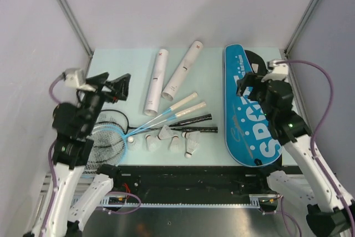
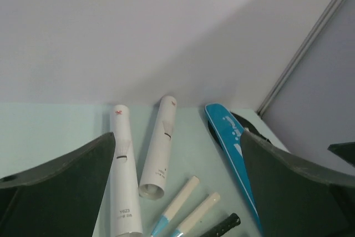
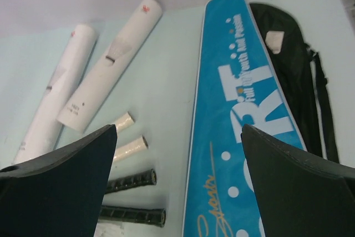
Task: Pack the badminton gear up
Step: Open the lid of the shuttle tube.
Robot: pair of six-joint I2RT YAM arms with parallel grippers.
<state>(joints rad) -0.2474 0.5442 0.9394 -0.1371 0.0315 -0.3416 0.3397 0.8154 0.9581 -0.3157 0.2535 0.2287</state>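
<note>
While both arms hang above the table [image 1: 211, 76], neither holds anything. At the left of the overhead view the left gripper [image 1: 112, 87] has its jaws spread wide, over bare tabletop just above the racket heads. At the right, the right gripper [image 1: 249, 84] is likewise spread wide, over the upper half of the bag [image 1: 252, 120].

That blue bag lies flat along the right side of the table, its white lettering facing up, with its black underside and strap showing at the upper end. Two white tubes [image 1: 156, 81] lie side by side in the upper middle, both slanting toward the upper right. Just below them the rackets [image 1: 183, 102] fan out, pale and black handles pointing right toward the bag, heads at the lower left partly under the left arm. Several white shuttlecocks [image 1: 175, 145] lie scattered along the lower edge, among and beneath the racket shafts.
</note>
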